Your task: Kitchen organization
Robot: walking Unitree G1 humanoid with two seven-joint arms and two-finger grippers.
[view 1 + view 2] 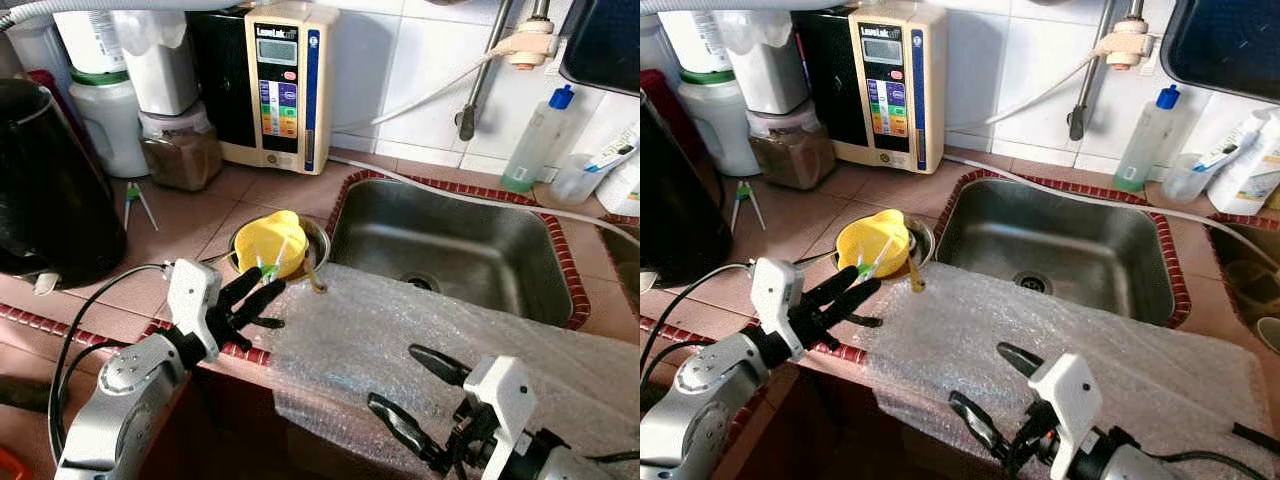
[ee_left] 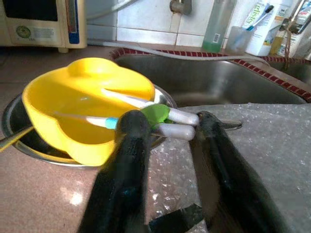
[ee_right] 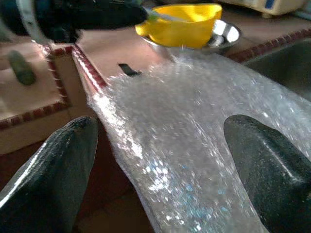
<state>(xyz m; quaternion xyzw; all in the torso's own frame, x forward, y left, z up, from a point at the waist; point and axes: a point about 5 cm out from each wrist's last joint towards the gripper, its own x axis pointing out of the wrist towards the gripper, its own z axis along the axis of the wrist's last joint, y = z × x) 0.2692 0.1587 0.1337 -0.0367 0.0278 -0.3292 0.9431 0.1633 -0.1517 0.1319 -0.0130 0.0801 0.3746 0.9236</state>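
A yellow plastic bowl (image 1: pixel 270 240) sits tilted in a shallow metal bowl (image 1: pixel 318 235) on the counter, left of the sink (image 1: pixel 450 240). Two white stick-like handles with a green collar (image 2: pixel 165 119) lie in the yellow bowl and stick out over its rim. My left gripper (image 1: pixel 268 280) is at that rim, open, with the handle ends lying across the gap between its fingers (image 2: pixel 131 145). A sheet of bubble wrap (image 1: pixel 400 320) covers the counter's front edge. My right gripper (image 1: pixel 393 376) hovers open over the wrap's near edge with nothing between its fingers.
A black kettle (image 1: pixel 50 190) stands at the left. At the back are a cream water machine (image 1: pixel 280 85), a jar of brown powder (image 1: pixel 180 150) and white containers. A soap bottle (image 1: pixel 535 140) stands behind the sink. A hose runs along its rim.
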